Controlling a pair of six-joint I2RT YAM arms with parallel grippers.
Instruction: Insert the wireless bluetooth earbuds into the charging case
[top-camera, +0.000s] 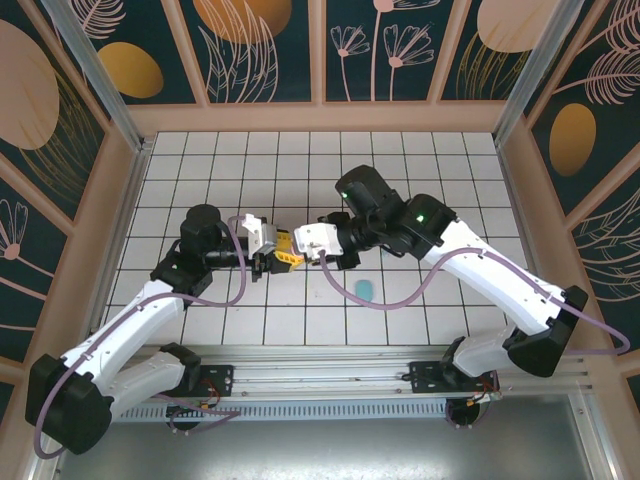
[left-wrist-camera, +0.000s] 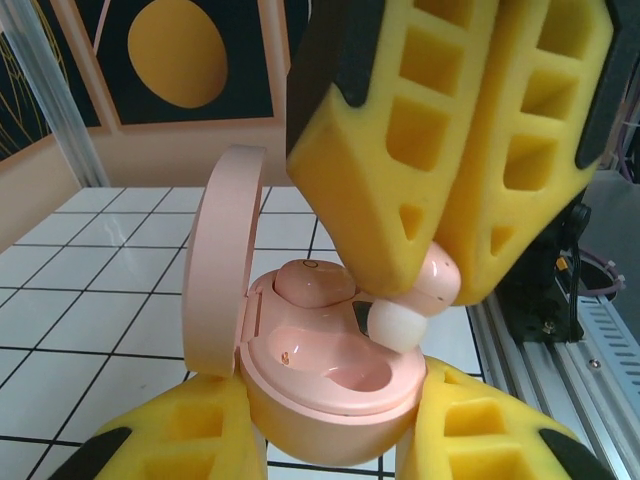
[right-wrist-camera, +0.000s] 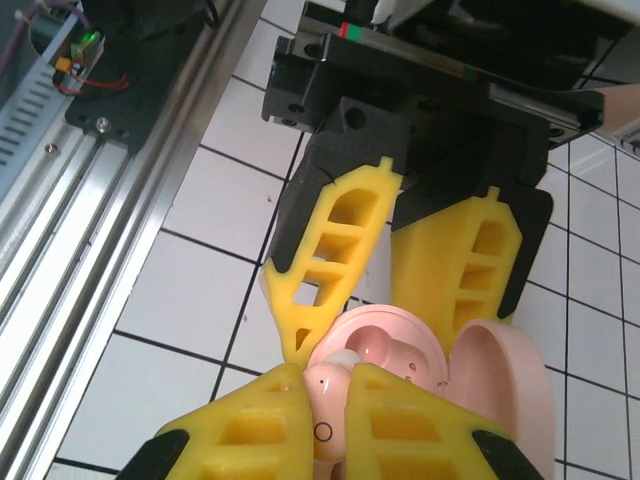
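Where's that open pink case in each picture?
Top external: mid-table, where left claw and right claw meet; too small to make out.
Left wrist: pink case bottom centre, lid open leftward.
Right wrist: bottom centre, lid rightward.
Shared landmark: pink earbud pinched in the right claw, above the case.

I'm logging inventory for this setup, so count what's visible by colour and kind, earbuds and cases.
pink earbuds: 2, one seated, one gripped
pink case: 1
teal oval item: 1
total: 4

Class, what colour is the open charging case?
Pale pink; the charging case shows best in the left wrist view.
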